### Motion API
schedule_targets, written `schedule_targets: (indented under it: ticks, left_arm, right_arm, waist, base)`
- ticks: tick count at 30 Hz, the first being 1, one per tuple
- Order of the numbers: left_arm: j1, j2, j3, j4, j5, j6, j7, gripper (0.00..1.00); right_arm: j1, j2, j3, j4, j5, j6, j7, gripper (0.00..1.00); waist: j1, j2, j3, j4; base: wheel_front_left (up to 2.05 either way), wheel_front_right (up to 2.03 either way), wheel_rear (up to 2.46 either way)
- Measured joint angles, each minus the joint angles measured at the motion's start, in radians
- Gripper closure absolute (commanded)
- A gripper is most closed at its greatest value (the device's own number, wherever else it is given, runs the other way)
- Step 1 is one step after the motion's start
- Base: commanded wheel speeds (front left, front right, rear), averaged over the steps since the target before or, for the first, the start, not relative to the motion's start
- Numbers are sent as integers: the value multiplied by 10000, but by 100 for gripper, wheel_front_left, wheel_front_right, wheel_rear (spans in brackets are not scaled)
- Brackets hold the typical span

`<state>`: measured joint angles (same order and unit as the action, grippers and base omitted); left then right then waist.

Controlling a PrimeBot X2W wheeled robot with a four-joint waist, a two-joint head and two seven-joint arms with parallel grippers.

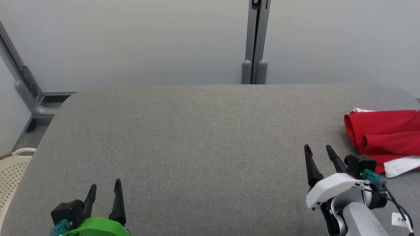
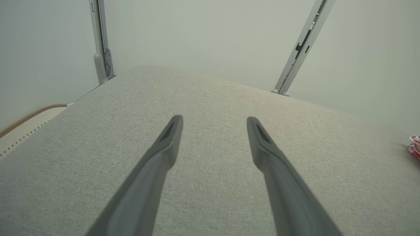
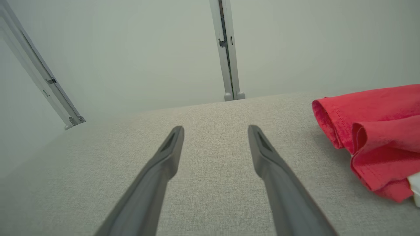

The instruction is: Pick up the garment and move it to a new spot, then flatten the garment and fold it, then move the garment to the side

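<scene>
A red garment (image 1: 385,134) with white trim lies folded at the right edge of the grey padded table (image 1: 197,137). The right wrist view has the garment (image 3: 377,137) to the right of the fingers, and in the left wrist view a sliver of the garment (image 2: 414,146) sits at the far right edge. My right gripper (image 1: 318,150) hovers open just left of the garment, apart from it, nothing between its fingers. Near the front left of the table my left gripper (image 1: 105,186) is open and holds nothing.
A pale perforated basket (image 1: 11,173) stands off the table's left side. Grey metal posts (image 1: 256,42) rise against the wall behind the table. The table's far edge and rounded corners lie close to the wall.
</scene>
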<state>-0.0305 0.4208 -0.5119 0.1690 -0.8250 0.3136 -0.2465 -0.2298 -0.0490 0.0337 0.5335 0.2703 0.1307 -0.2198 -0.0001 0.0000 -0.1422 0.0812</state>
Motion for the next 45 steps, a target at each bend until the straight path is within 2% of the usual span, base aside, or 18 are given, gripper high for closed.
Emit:
schedule_targets:
  ticks: [7, 15, 21, 34, 35, 39, 45]
  left_arm:
    - [496, -6, 65, -249, -4, 36, -36, 0]
    - [1037, -184, 683, -364, 2, 58, -115, 0]
    - [1278, -360, 1212, -431, 209, -267, -146, 0]
    - [1364, -504, 1250, -263, 694, -821, -148, 0]
    - [1386, -552, 1216, -169, 690, -842, -140, 100]
    - [1540, -765, 1099, 150, 686, -842, -90, 100]
    - [1532, -1005, 1254, 297, 36, -1095, 173, 100]
  right_arm:
    - [974, 2, 121, -961, 274, 0, 372, 0]
    - [1910, 2, 205, -1839, 454, 0, 777, 0]
    - [2210, -2, 276, -2157, 700, 0, 924, 0]
    - [2306, -2, 159, -2424, 702, 0, 1020, 0]
    - [2321, 12, 159, -2341, 708, 0, 1041, 100]
    - [2592, 65, 161, -2011, 721, 0, 1057, 100]
    - [2668, 77, -111, -2061, 1666, 0, 1308, 100]
  waist:
    - [0, 0, 28, 128]
    - [0, 0, 42, 227]
    - [0, 0, 43, 240]
    - [0, 0, 171, 240]
    - [0, 0, 179, 238]
    - [0, 0, 183, 235]
    - [0, 0, 243, 185]
  base:
    - [0, 0, 0]
    - [0, 0, 0]
    - [0, 0, 0]
    - [0, 0, 0]
    - [0, 0, 0]
    - [0, 0, 0]
    - [0, 0, 0]
